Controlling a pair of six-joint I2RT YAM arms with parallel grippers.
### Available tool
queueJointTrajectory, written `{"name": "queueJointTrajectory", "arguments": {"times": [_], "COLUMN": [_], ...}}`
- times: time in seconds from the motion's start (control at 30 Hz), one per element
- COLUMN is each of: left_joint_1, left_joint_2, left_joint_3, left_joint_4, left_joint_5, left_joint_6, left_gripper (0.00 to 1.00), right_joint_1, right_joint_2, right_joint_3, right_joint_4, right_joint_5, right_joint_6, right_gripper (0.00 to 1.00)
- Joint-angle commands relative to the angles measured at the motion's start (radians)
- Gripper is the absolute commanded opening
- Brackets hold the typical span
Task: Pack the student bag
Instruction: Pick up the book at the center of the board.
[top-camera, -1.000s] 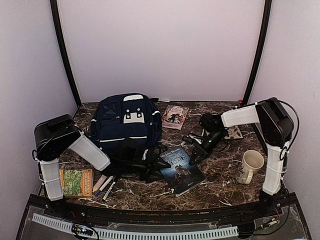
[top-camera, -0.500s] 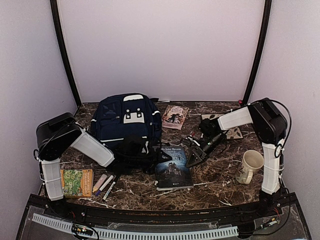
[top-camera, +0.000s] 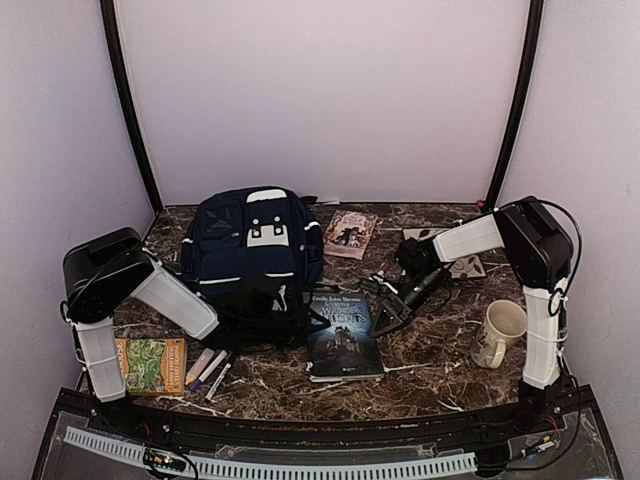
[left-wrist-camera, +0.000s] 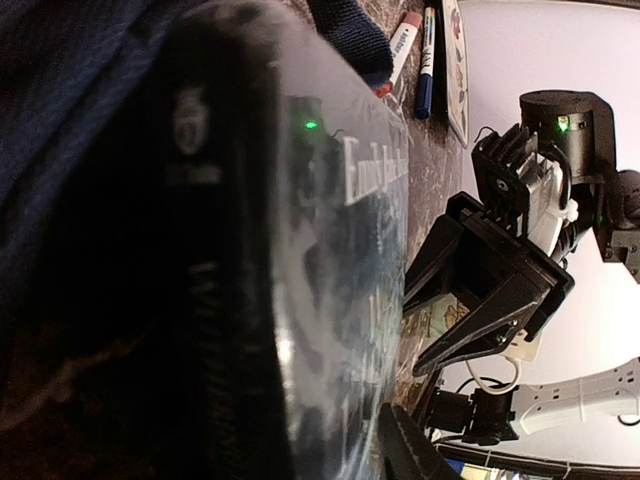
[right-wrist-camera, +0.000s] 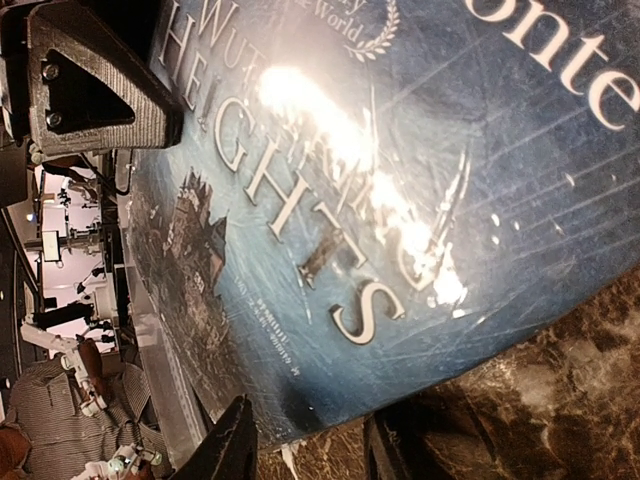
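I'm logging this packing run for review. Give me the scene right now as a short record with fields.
bag: student bag, at the left rear of the table
book in play: Wuthering Heights book, flat on the table beside the bag's front
left tool: low at the bag's front, close to the book's left edge; jaws unclear
right tool: at the book's right edge, jaws apart over the cover
also out: mug, second book, green book, markers
progress: book not yet in the bag
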Motion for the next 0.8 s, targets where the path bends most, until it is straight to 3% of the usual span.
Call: {"name": "queueJointTrajectory", "arguments": {"times": [0.0, 0.17, 0.33, 0.5, 0.77], "left_joint_1": [-0.001, -0.001, -0.001, 0.001, 0.001], "left_joint_2": [-0.035, -0.024, -0.041, -0.096, -0.278], "left_joint_3": [0.016, 0.022, 0.004, -0.018, 0.101], "left_joint_4": [0.142, 0.187, 0.223, 0.224, -0.22], "left_joint_5": [0.093, 0.126, 0.136, 0.147, 0.132], "left_joint_6": [0.027, 0.005, -0.01, 0.009, 0.321], "left_gripper": [0.36, 0.21, 0.15, 0.02, 0.0], "right_joint_1": [0.027, 0.027, 0.026, -0.003, -0.094], "right_joint_2": [0.074, 0.07, 0.06, 0.014, -0.17], "right_joint_3": [-0.042, -0.044, -0.047, -0.042, -0.053], "right_joint_4": [0.011, 0.01, 0.007, -0.016, -0.048], "right_joint_5": [0.191, 0.192, 0.192, 0.147, 0.18], "right_joint_6": [-0.01, -0.012, -0.016, -0.039, -0.074], "right_gripper": [0.38, 0.39, 0.4, 0.48, 0.59]}}
